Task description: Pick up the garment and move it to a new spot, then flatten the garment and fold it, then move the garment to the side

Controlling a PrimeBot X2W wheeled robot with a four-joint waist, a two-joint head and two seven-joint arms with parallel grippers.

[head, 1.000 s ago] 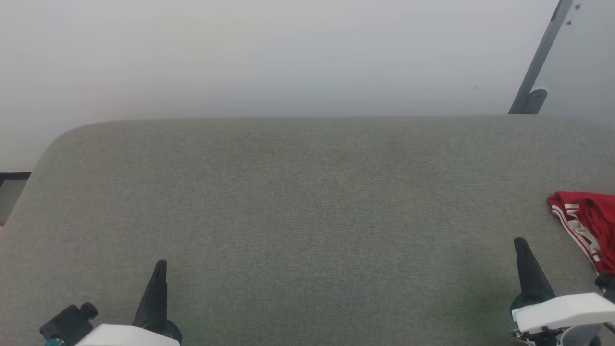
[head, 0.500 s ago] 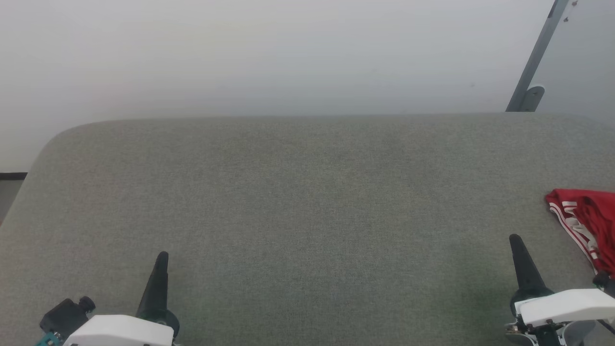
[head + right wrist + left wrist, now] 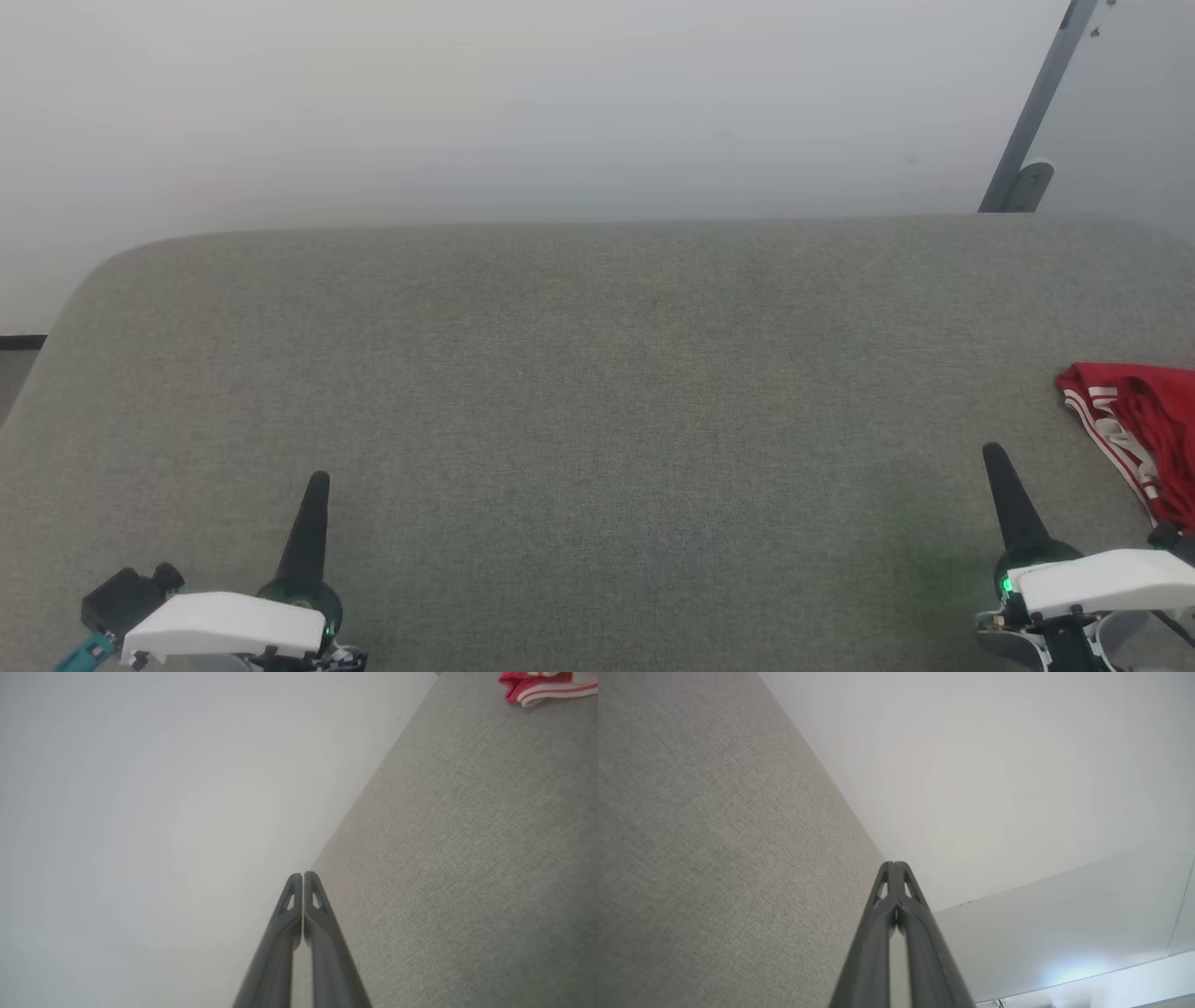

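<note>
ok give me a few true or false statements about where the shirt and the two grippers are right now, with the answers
1. The left gripper and the right gripper are both shut with nothing between their fingers. True.
2. The garment is red with red-and-white striped trim. True.
3. The garment lies in the middle of the table. False: it lies at the table's right side, partly cut off by the head view's right edge.
4. The right gripper is clamped on the garment. False: its fingers are shut on nothing and stand apart from the cloth.
5. The left gripper is closer to the garment than the right gripper. False: the right gripper is the near one; the left gripper is across the table.
</note>
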